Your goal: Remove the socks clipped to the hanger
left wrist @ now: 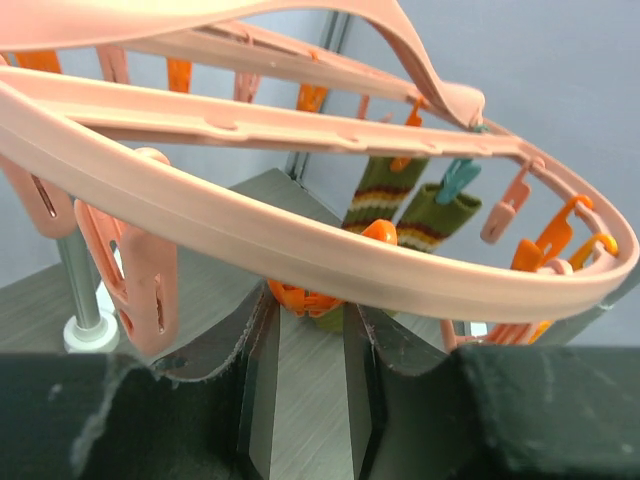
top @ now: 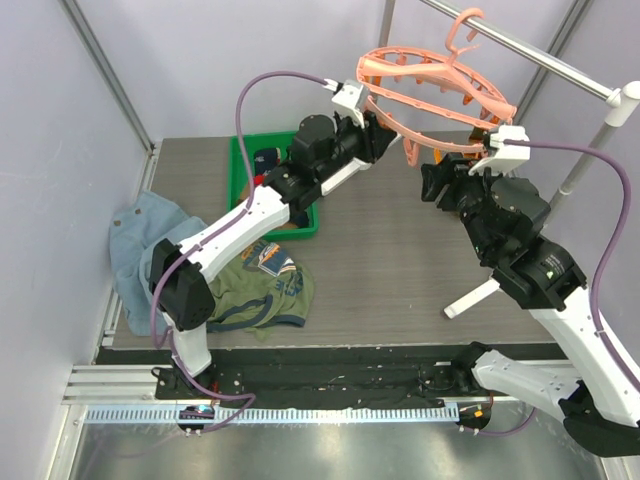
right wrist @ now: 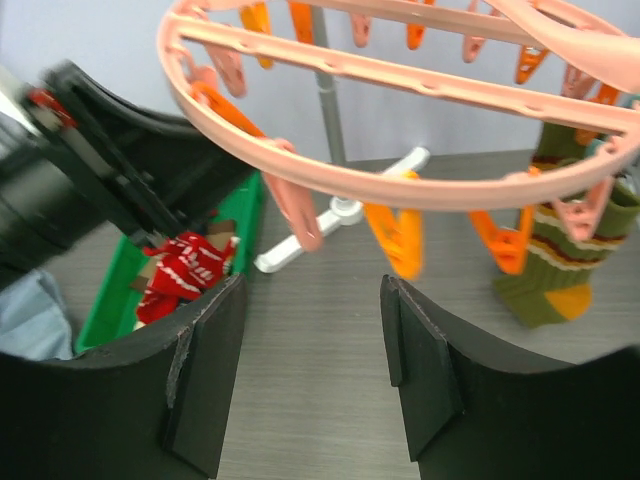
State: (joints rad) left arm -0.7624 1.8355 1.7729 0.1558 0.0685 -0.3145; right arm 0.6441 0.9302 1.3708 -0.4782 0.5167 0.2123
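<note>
No lettering can be read; the T-shirt's [top: 255,297] print is too blurred.

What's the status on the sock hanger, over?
Left gripper narrow around an orange clip, grip unclear. Right gripper open, empty, under the hanger. Two olive striped socks clipped on. Nothing in the way.
</note>
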